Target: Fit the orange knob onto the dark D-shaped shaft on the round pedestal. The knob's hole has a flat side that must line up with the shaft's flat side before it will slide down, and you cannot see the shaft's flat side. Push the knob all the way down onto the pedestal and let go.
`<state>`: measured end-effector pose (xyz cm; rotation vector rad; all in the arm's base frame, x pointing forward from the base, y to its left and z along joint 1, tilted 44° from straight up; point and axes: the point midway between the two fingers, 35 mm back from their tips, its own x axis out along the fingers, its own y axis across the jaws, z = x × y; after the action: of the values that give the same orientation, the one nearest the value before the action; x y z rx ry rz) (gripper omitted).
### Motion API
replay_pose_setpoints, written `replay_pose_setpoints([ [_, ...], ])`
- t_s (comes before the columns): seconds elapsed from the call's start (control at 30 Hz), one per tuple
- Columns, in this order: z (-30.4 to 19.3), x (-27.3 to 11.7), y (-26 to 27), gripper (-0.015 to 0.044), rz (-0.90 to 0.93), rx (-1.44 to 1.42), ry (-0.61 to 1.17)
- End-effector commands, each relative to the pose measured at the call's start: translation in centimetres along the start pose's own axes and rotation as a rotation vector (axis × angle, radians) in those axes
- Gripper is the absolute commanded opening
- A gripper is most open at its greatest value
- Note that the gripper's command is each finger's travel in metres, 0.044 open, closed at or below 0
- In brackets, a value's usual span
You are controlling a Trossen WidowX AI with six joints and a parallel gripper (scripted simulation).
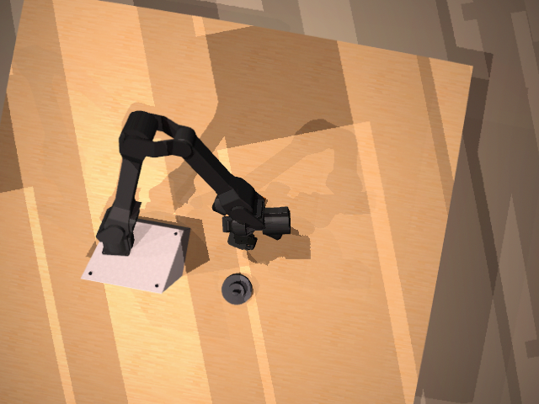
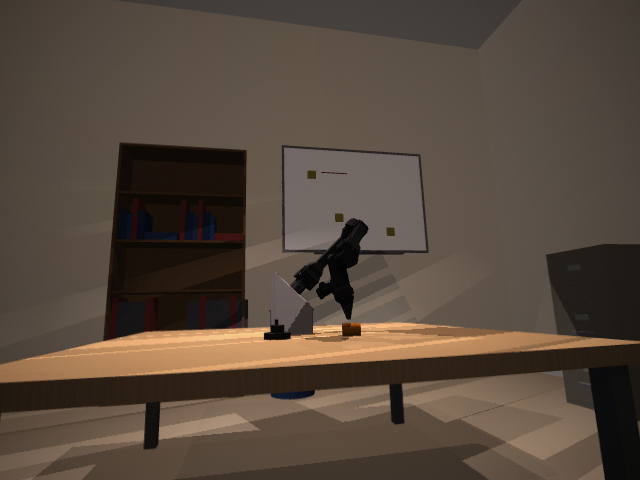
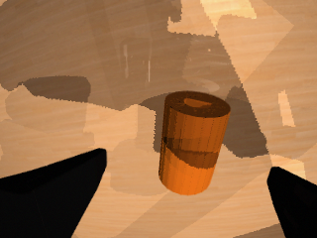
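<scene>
The orange knob (image 2: 351, 329) (image 3: 188, 149) lies on its side on the table. The end with its D-shaped hole (image 3: 197, 103) faces the top of the wrist view. In the top view the arm hides nearly all of it. My gripper (image 2: 348, 317) (image 3: 189, 167) is open and empty, its tips just above the knob in the exterior view. In the wrist view the knob shows between the two spread fingers, roughly midway. The round dark pedestal (image 1: 226, 296) (image 2: 277, 336) stands apart with its shaft (image 1: 236, 290) (image 2: 276, 322) upright and bare; its flat side cannot be made out.
The white wedge-shaped arm base (image 1: 147, 261) (image 2: 284, 310) stands left of the pedestal in the top view. The wooden table (image 1: 326, 326) (image 2: 413, 346) carries everything, with its right edge far beyond the gripper. Shadows of the arm cross the table around the knob.
</scene>
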<state>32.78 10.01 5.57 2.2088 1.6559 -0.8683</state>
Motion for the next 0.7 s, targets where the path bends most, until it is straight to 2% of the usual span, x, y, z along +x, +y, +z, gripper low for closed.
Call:
replay_pose_setpoints([
  [0.0, 0.3, 0.8, -0.1, 0.044, -0.007, 0.008, -0.006],
  [0.67, 0.9, 3.9, -0.3, 0.044, -0.007, 0.009, -0.004],
])
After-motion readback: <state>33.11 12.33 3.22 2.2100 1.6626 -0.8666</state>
